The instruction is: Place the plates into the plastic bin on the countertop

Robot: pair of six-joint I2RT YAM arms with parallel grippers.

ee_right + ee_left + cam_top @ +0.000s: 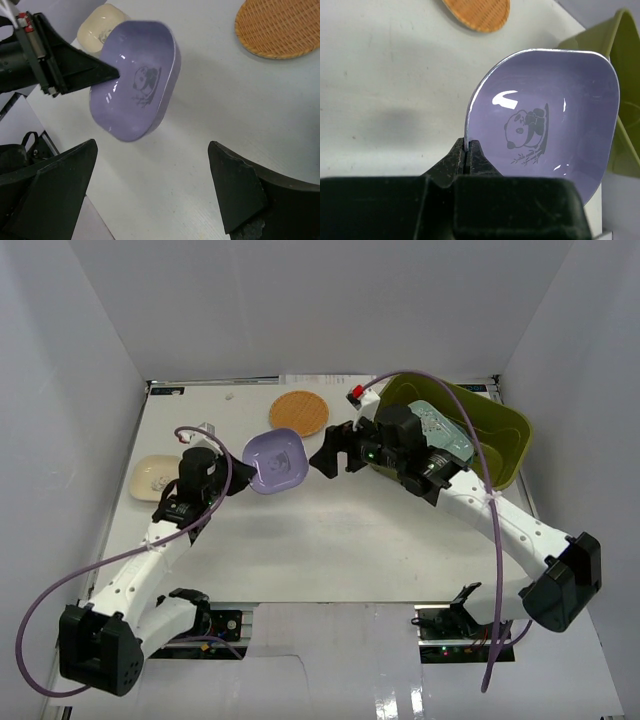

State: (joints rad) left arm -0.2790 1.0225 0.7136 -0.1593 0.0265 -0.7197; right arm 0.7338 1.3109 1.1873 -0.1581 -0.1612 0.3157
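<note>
The white table (330, 540) carries the olive-green plastic bin (505, 430) at its far right corner, with a teal plate (440, 430) already lying inside. The right end effector (332, 455) hovers just to the left of the bin, jaws spread wide and holding nothing, facing the lavender plate (275, 462). That plate hangs tilted above the table's middle, well short of the bin. The left end effector (470, 152) is pressed together on a thin bit of its rim. An orange plate (299, 412) and a cream plate (158, 477) lie on the table. The grip is the weak spot: so slim an edge pinch could let the glossy plate pivot or slip. If this is a handover, a mistimed release would drop it.
</note>
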